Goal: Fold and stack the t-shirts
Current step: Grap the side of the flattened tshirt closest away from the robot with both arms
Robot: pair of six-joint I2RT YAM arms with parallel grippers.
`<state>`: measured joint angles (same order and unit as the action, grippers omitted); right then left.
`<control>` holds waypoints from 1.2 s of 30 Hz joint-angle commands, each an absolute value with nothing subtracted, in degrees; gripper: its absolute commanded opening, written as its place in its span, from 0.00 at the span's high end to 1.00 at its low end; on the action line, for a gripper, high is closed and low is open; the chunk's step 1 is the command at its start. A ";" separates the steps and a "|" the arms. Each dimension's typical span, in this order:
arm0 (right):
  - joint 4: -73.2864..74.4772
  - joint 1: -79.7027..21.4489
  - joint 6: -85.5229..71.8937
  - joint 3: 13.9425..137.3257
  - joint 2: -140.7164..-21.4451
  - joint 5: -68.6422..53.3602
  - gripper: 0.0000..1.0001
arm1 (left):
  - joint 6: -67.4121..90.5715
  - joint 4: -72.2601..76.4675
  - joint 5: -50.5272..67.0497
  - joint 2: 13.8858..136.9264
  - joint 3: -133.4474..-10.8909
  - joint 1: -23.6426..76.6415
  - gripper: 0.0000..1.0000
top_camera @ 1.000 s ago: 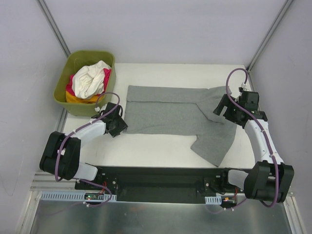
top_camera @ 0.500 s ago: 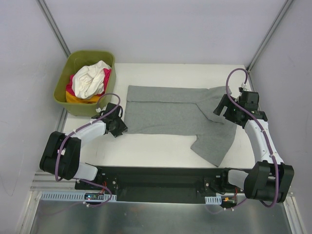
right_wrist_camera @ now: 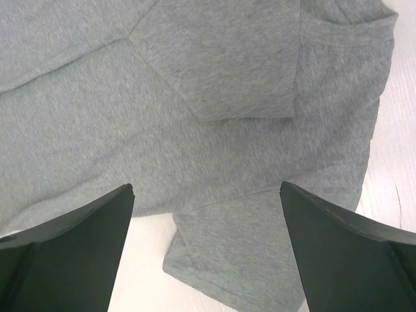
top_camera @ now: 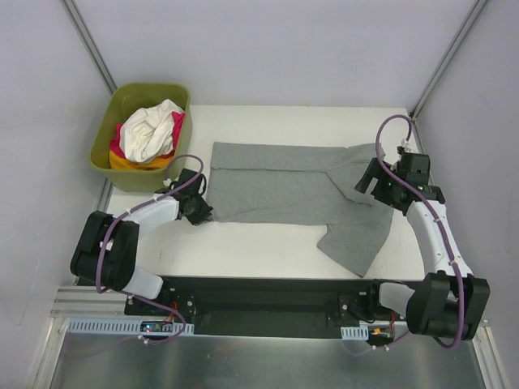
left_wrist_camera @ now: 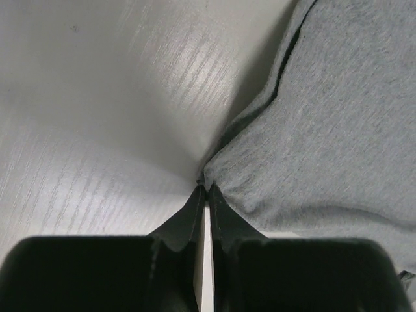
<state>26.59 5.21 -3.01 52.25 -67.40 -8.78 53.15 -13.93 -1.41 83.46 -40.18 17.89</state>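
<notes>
A heather grey t-shirt [top_camera: 292,188] lies spread across the white table, one sleeve folded over its upper right and a flap hanging toward the near edge. My left gripper [top_camera: 203,212] is shut on the shirt's near left corner [left_wrist_camera: 214,174], pinching the cloth at the fingertips. My right gripper [top_camera: 365,185] hovers open over the shirt's right part [right_wrist_camera: 214,130], with nothing between its fingers [right_wrist_camera: 84,227]. White, pink and orange-yellow t-shirts [top_camera: 150,134] lie bunched in the green tub.
The olive-green tub [top_camera: 109,150] stands at the table's far left corner, just behind my left arm. Grey walls with metal posts close in the back and sides. The black mounting rail [top_camera: 259,304] runs along the near edge.
My left gripper has closed on the grey shirt's near left corner. The right arm and the shirt have hardly moved.
</notes>
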 commanded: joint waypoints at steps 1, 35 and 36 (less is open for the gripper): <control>30.31 1.60 -3.43 51.68 -63.90 -5.12 0.00 | 52.03 -17.23 -3.24 84.38 -38.85 17.49 1.00; 50.54 -31.82 -31.02 32.87 -61.96 -3.61 0.02 | 51.77 -20.48 -8.61 78.66 -35.77 17.31 1.00; 50.54 -31.90 -31.11 33.05 -62.57 -3.08 0.03 | 51.68 -20.48 -8.61 78.66 -35.77 17.31 1.00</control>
<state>50.63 -31.55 -28.10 33.91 -61.30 -2.59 53.12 -15.92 -6.17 78.63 -36.80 17.89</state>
